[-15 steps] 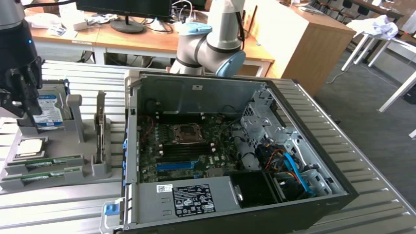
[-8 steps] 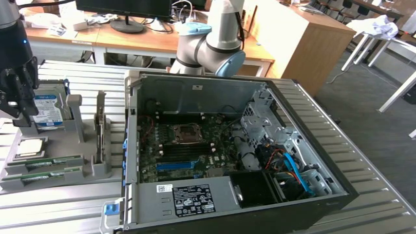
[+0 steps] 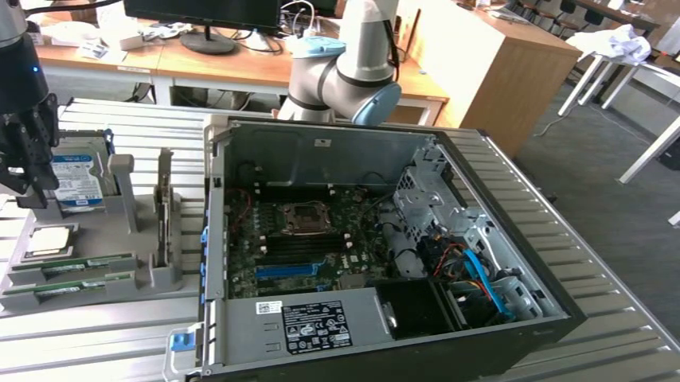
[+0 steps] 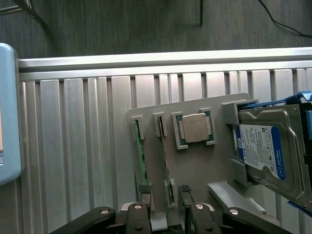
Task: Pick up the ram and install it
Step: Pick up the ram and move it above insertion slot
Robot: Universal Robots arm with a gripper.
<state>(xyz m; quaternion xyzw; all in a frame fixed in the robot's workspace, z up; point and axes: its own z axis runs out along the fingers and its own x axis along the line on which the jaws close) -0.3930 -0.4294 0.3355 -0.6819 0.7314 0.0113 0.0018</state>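
1. Fingertips (image 4: 145, 197) of the gripper (image 4: 165, 199) stand apart with nothing clamped between them.
2. Just beyond the fingers is a gray fixture plate (image 4: 195, 170), resting on the slatted metal table (image 4: 73, 146). Its narrow slots run lengthwise away from the gripper.
3. Ram (image 4: 141, 156): a green stick seated in the outermost slot, along the plate's edge farthest from the hard drive (image 4: 265, 151). The neighbouring slot seems to hold a second stick, seen edge-on. In the exterior view two green sticks lie side by side.
4. Key relation: the ram's long axis runs square to the line joining the two fingers, so the jaws would close across its thin faces. Its near end sits just beside one fingertip, on the side away from the hard drive. By my judgement the gap's centre lines up with the neighbouring slot.
5. A processor chip (image 4: 195, 127) lies between the ram slots and the hard drive.
6. In the exterior view the gripper hangs over the plate, well apart from the open computer case (image 3: 318, 155).
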